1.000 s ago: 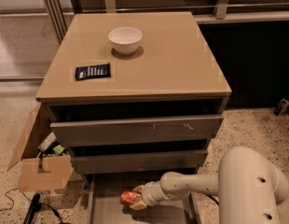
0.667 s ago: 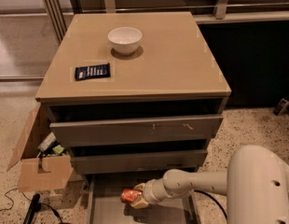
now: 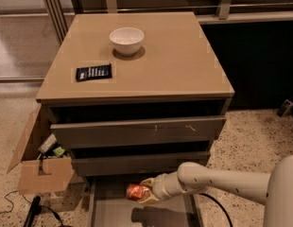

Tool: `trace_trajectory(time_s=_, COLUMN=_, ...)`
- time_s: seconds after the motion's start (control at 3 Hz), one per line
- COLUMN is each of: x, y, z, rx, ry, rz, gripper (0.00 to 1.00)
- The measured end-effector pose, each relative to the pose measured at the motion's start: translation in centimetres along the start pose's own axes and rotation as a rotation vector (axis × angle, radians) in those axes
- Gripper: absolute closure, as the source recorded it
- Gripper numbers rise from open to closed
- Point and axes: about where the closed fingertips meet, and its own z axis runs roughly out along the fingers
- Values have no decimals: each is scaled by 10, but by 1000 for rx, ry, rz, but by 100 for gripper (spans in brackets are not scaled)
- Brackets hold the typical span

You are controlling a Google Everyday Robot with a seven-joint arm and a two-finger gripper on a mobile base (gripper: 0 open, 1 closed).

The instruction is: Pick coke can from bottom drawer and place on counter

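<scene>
The claw [image 3: 146, 192] is clamped on the coke can [image 3: 135, 191], holding it sideways well above the bottom drawer [image 3: 111, 212] floor. Lifted straight up, the can would likely strike the jutting middle drawer [image 3: 137, 164] before clearing the bench [image 3: 184, 65].

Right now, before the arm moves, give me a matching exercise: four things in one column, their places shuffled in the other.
1 coke can
2 white bowl
3 black packet
4 cardboard box

A on the floor, left of the drawer cabinet
B in the gripper, above the bottom drawer
C on the counter, far middle
D on the counter, near left

Pairs: 1-B, 2-C, 3-D, 4-A.
</scene>
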Motion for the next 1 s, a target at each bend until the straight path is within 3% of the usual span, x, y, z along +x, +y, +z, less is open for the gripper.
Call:
trace_trajectory(time_s=0.33, x=-30, y=-12, z=-73, rx=5, ry=-8, rz=7, gripper=100)
trace_trajectory(time_s=0.67, x=-30, y=-12, z=-73, rx=5, ry=-8, rz=7, gripper=100)
trace_trajectory(time_s=1.0, x=-53, y=0, z=-90, rx=20, ry=14, rz=-38, gripper=100)
